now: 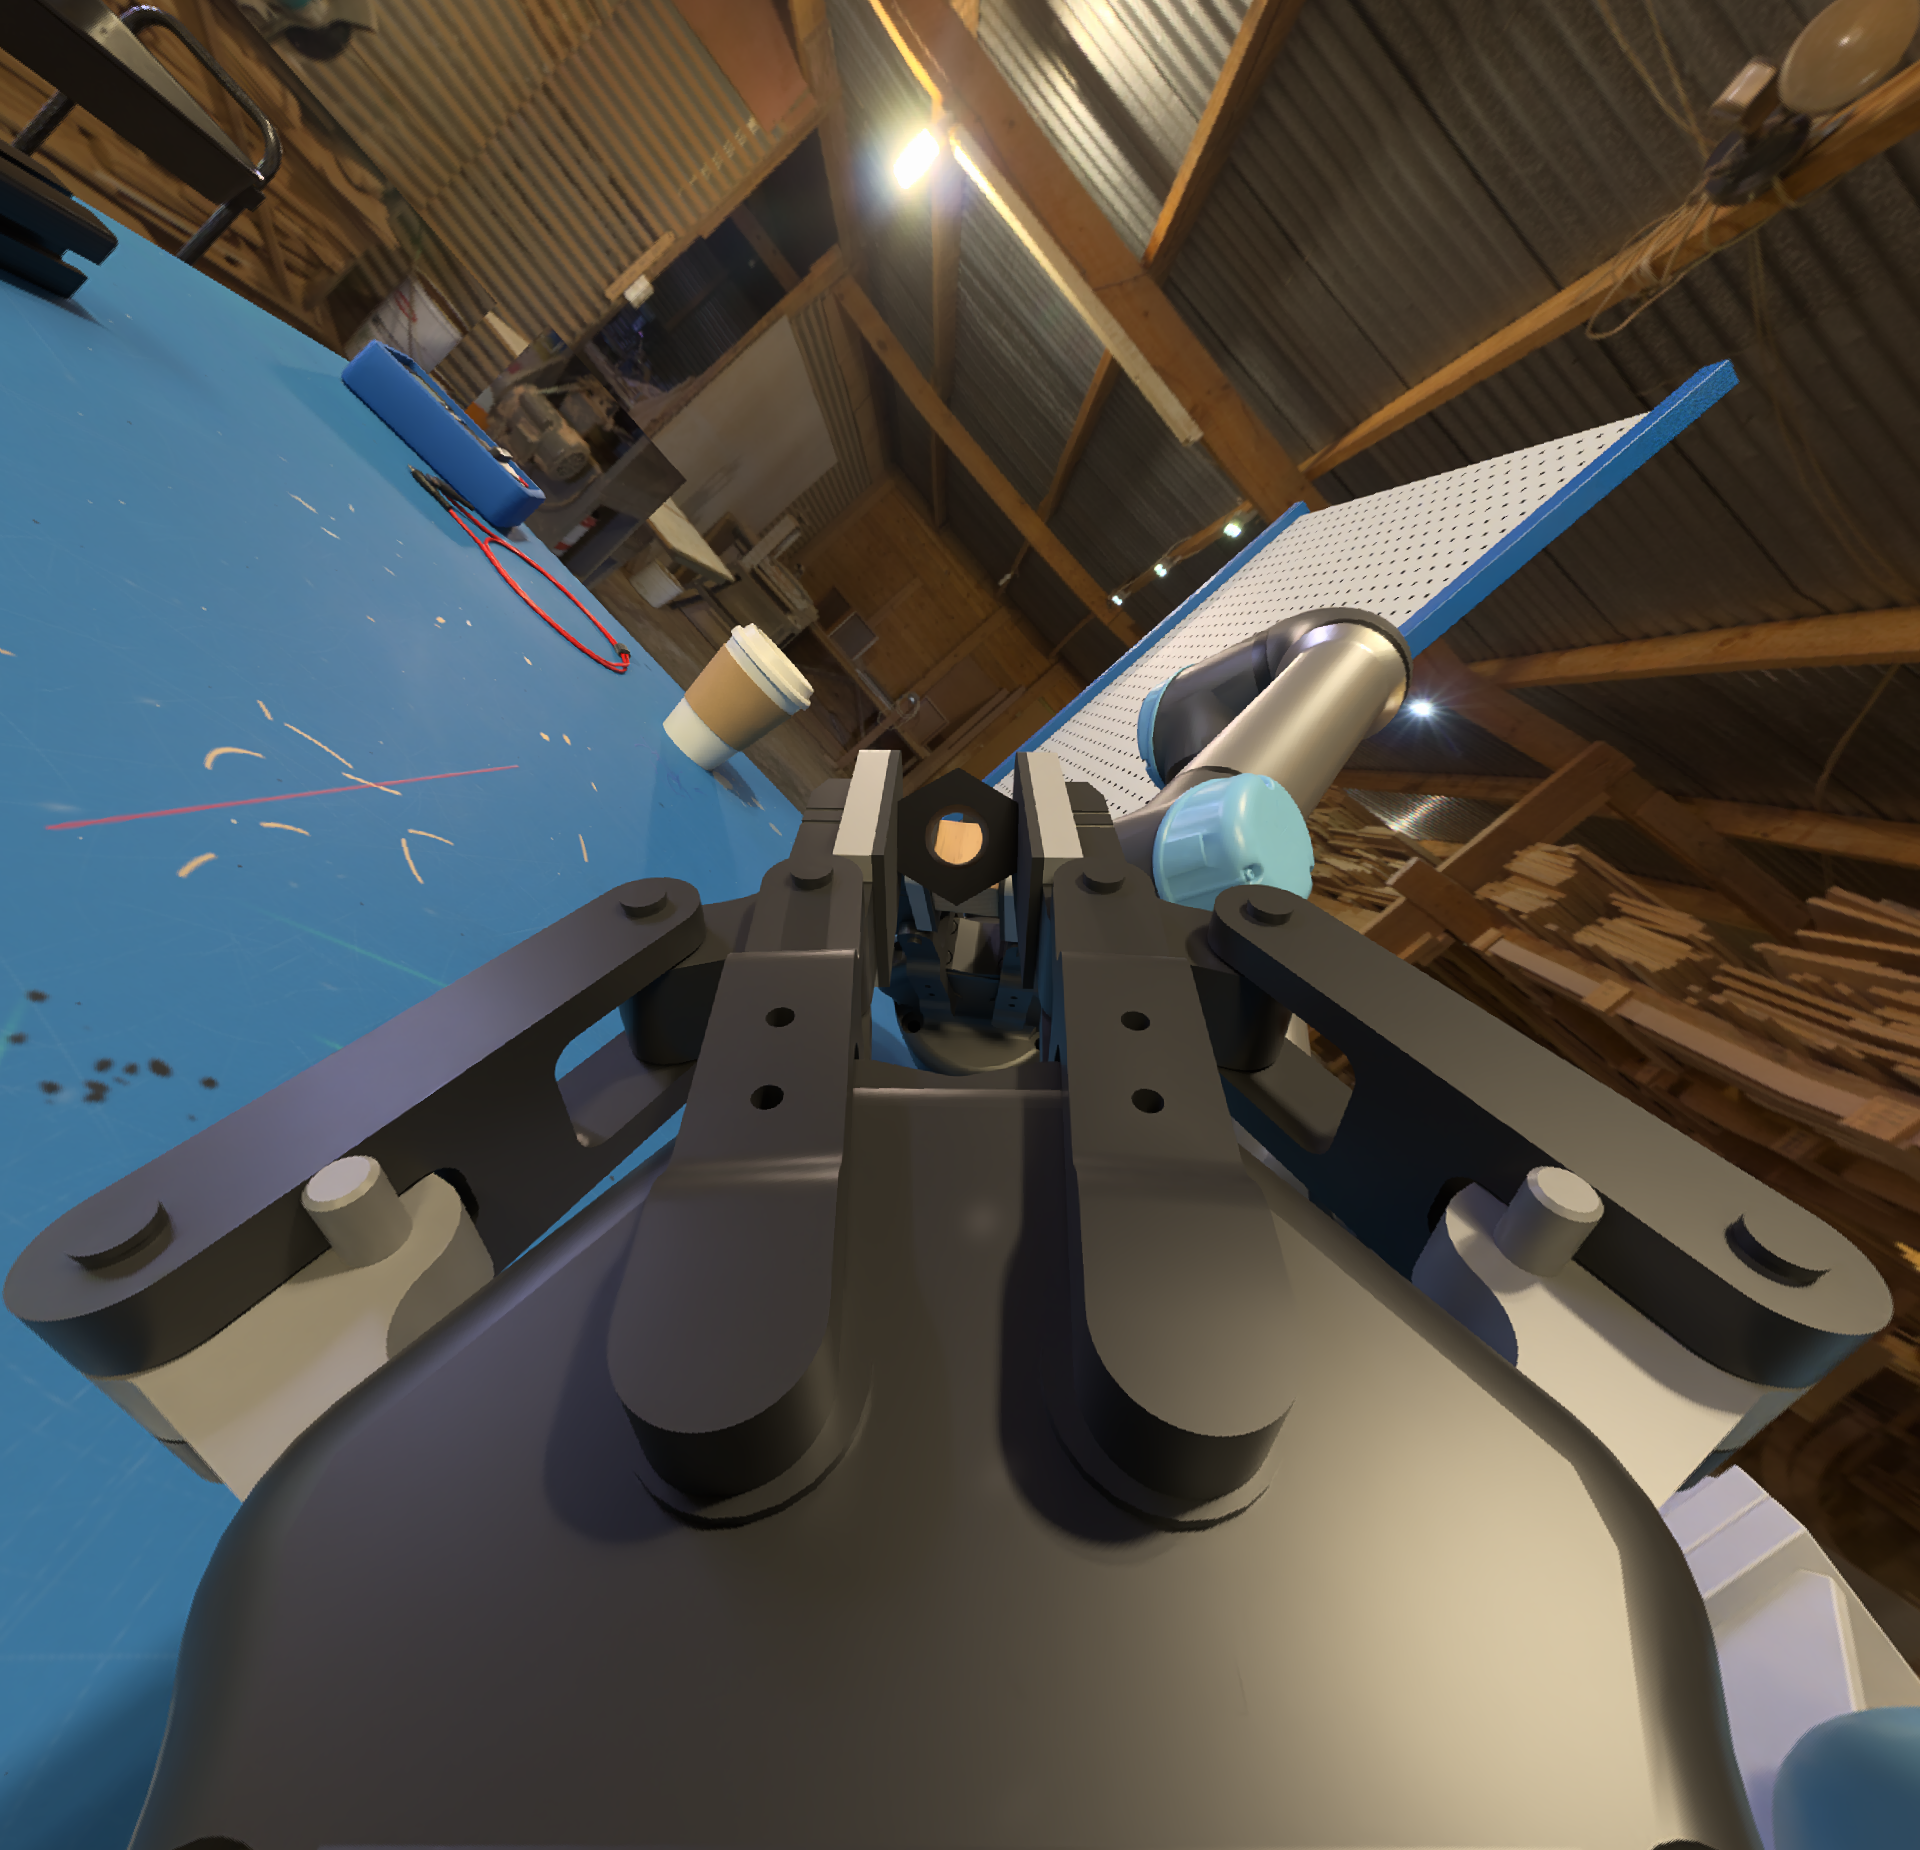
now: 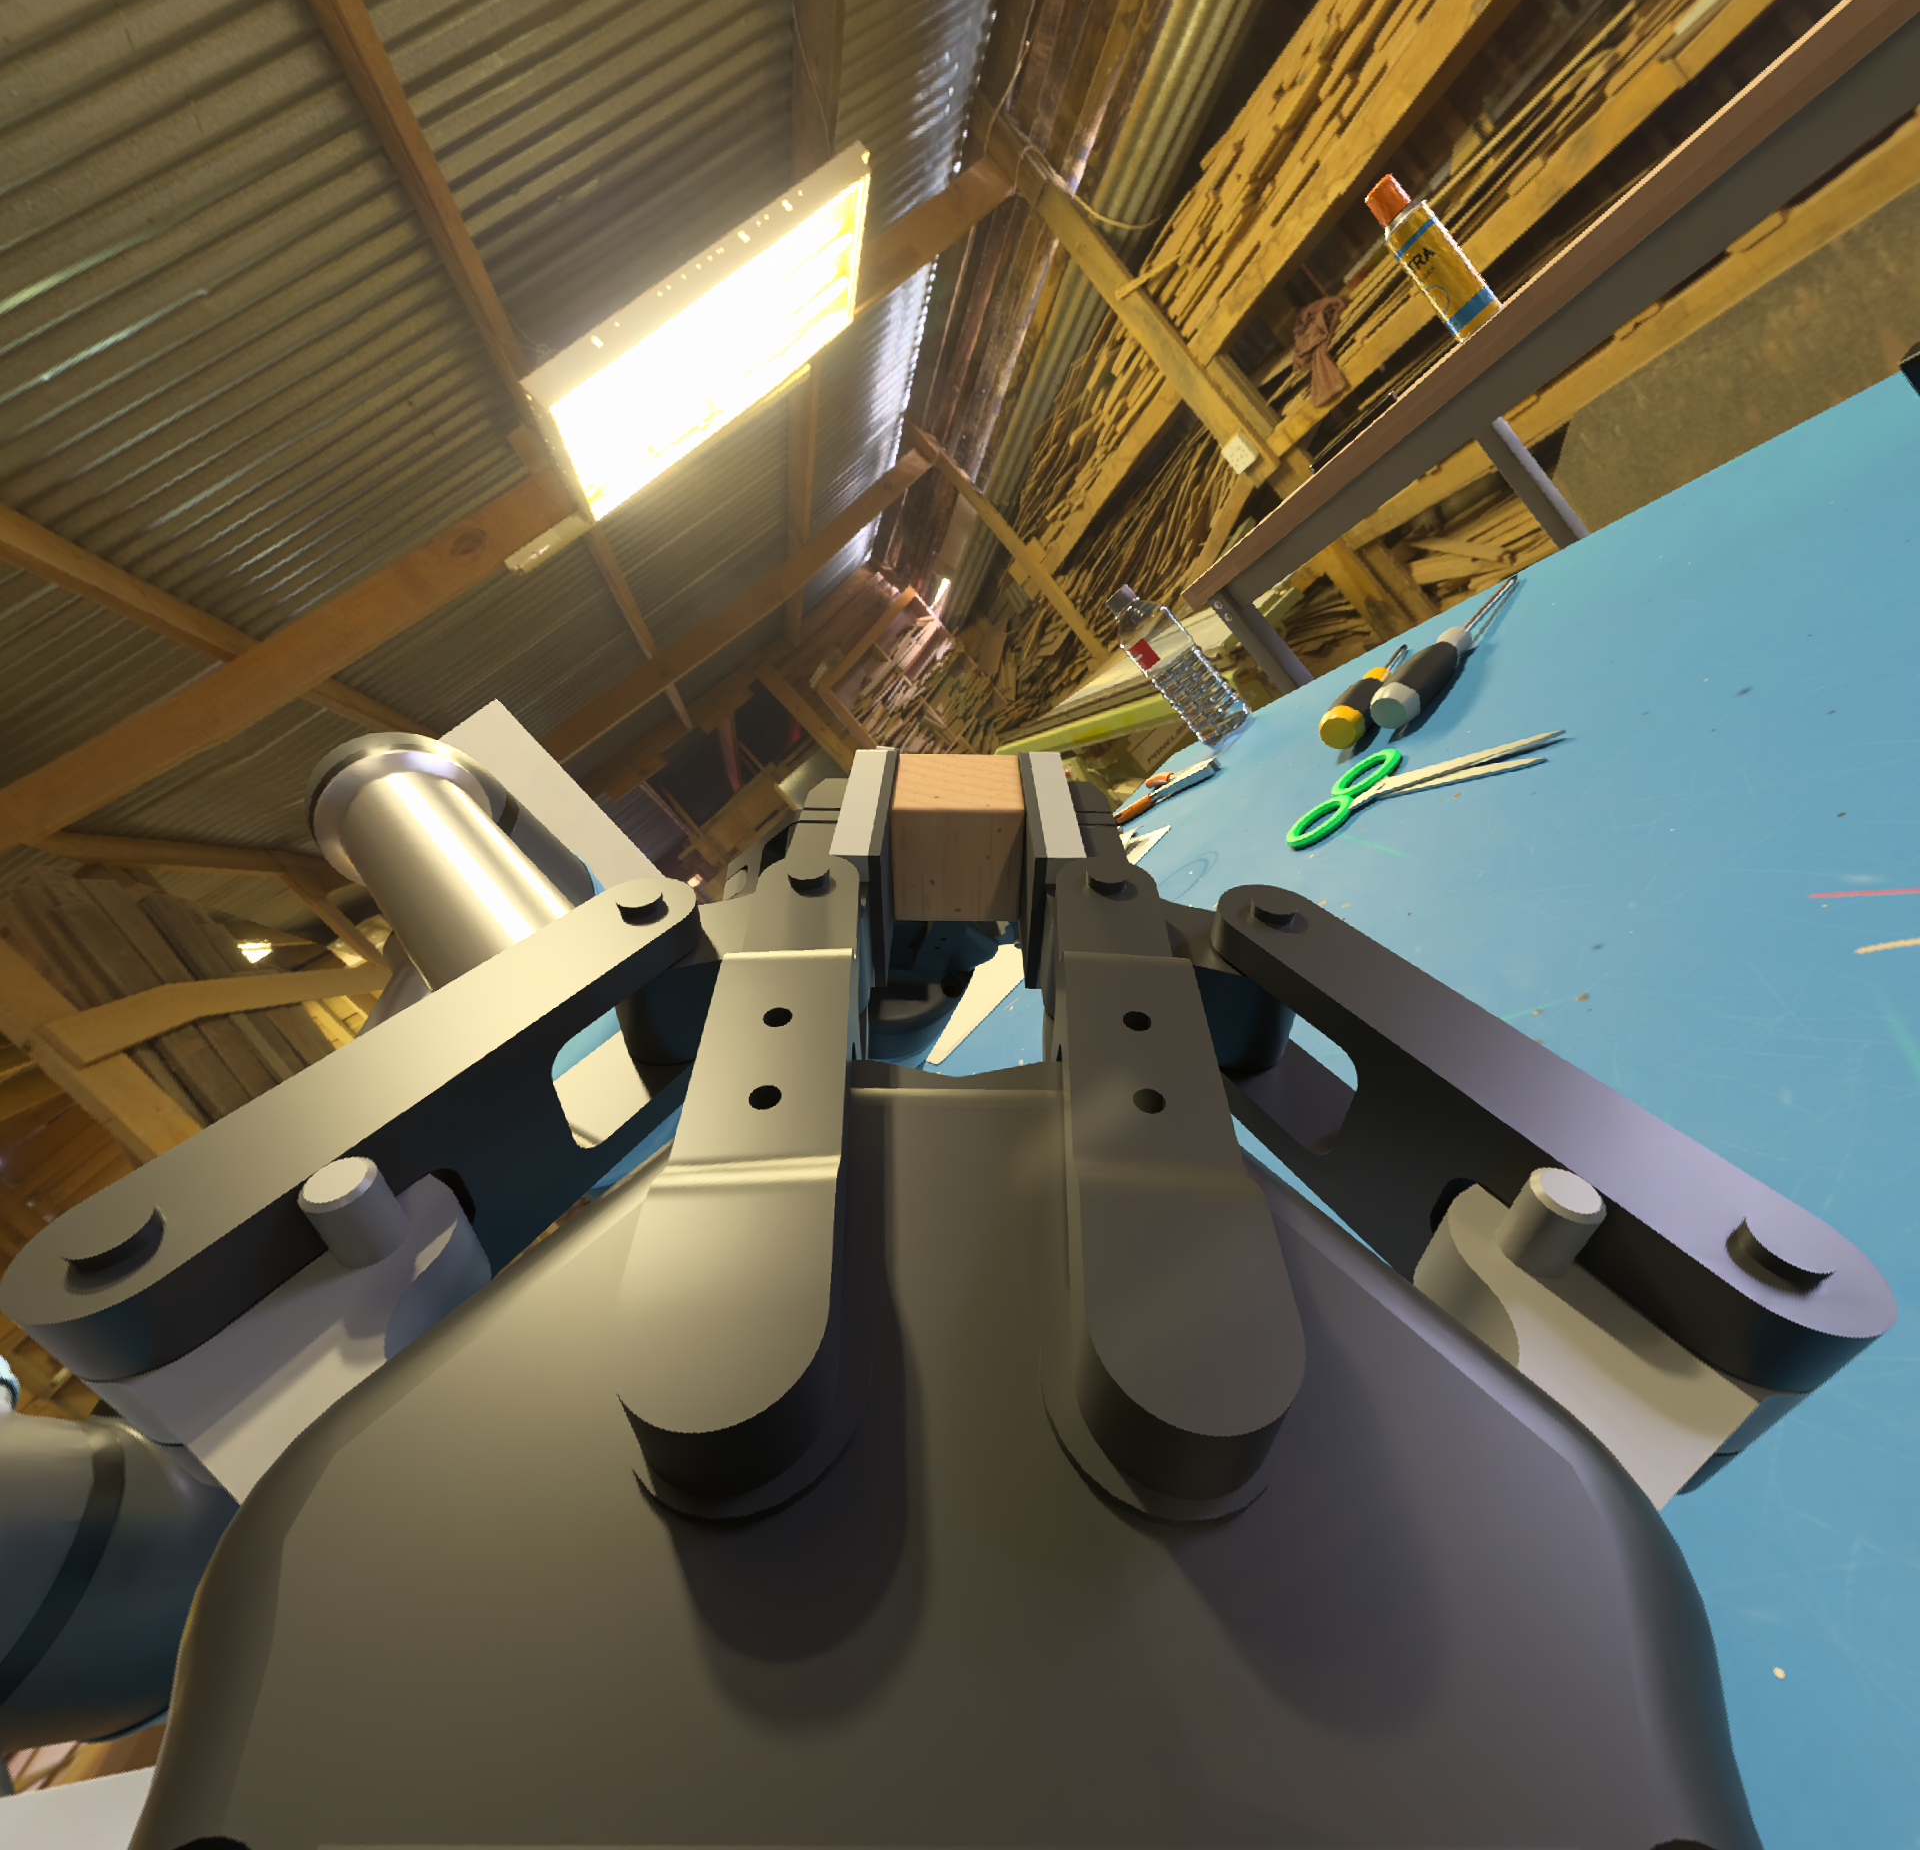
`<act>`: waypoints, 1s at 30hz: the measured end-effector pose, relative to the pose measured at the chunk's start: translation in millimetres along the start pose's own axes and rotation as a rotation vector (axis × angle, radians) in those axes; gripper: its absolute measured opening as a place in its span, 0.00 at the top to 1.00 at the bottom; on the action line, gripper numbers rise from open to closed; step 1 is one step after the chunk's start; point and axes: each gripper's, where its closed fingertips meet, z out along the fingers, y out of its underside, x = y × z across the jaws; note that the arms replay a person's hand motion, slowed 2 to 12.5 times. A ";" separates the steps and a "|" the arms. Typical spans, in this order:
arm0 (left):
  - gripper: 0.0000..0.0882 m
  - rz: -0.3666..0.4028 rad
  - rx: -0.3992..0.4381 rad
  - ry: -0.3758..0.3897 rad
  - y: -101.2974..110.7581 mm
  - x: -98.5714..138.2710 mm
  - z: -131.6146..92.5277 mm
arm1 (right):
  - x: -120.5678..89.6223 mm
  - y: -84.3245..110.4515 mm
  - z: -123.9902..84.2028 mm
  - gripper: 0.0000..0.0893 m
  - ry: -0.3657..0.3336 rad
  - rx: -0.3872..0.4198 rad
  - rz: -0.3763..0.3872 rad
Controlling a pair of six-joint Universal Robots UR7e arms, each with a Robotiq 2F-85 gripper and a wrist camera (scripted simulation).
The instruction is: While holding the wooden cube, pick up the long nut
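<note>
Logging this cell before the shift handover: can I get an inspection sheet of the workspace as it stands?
Surface: blue table, scattered with wood shavings and dark specks.
Job's things: black long nut clamped end-on in the left gripper; wooden cube clamped in the right gripper. Both off the table.
Clutter: paper coffee cup, blue box, green-handled scissors, two screwdrivers, water bottle, spray can on a shelf.
Grippers: both shut on their loads.
Cables: red wire loop beside the blue box.
Surroundings: white pegboard, stacked timber, metal roof, lit lamps.
</note>
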 end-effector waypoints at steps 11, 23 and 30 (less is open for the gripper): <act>0.78 0.001 -0.009 0.007 5.2 3.0 0.0 | -3.7 3.2 -0.2 0.78 0.005 0.001 -0.010; 0.78 -0.009 0.018 0.024 0.4 6.5 -6.6 | -3.5 1.4 -3.7 0.78 0.028 0.004 -0.024; 0.78 -0.003 0.025 0.016 -3.5 5.9 -11.0 | -5.1 -1.8 -7.0 0.78 0.023 0.019 -0.025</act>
